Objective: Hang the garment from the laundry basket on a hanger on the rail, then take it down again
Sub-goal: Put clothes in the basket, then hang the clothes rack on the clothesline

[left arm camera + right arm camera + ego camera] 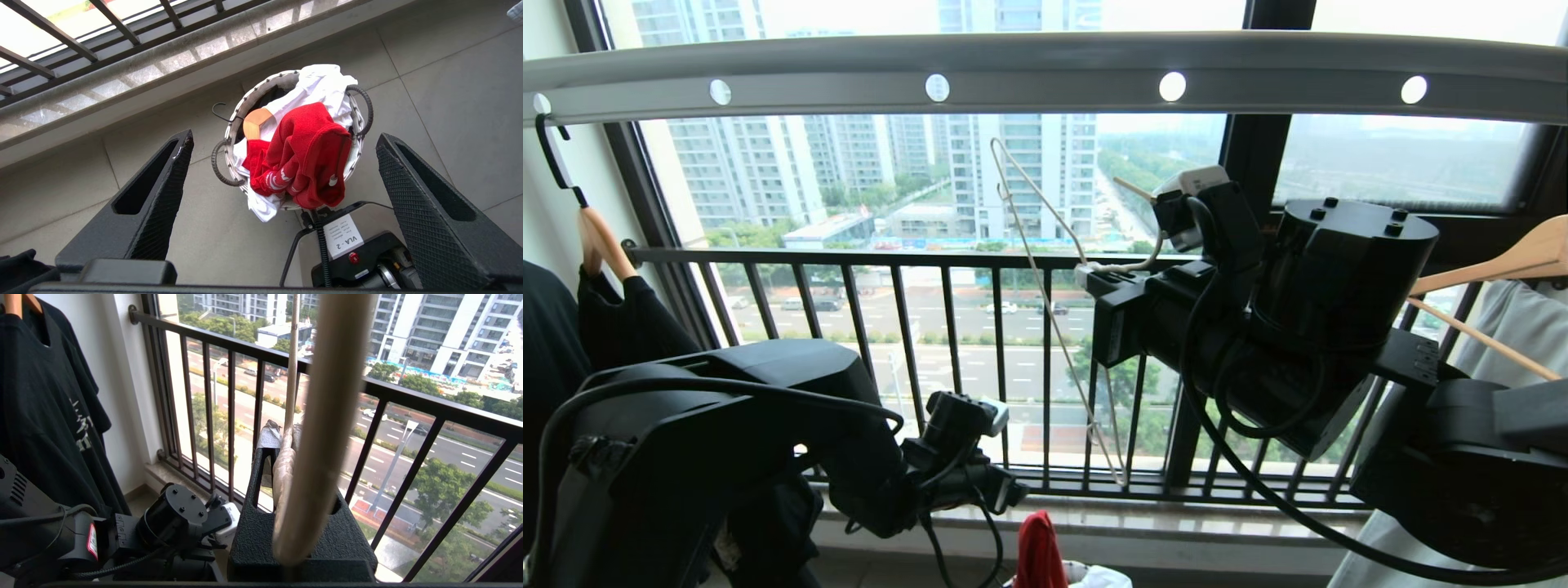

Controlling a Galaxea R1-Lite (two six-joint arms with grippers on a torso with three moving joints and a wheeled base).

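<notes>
Left gripper (282, 171): jaws spread wide and empty, pointing down over the laundry basket (235, 122) on the tiled floor (449, 102). Right gripper (282, 457): jaws closed on the wire hanger (1045, 278), held mid-frame in the head view, below the rail (1045, 73) and off it.

The red T-shirt (306, 155) lies crumpled on top of the basket's contents, spilling over the rim's near side, in the centre of the left wrist view. White cloth (318, 85) lies beneath it, and a wooden hanger (255, 120) with a black hook pokes out at the rim.

Handling, as judged: light, limp cotton, neither slippery nor fragile; it will sag and trail when lifted. The best hold appears to be the raised fold at the top of the heap, clear of the white cloth, so only one garment comes away.

Clearances: the dark wire handles (365, 106) flank the heap. The window railing (931, 327) and sill stand just beyond the basket. Open floor surrounds it otherwise; part of the robot sits close at the lower edge.
</notes>
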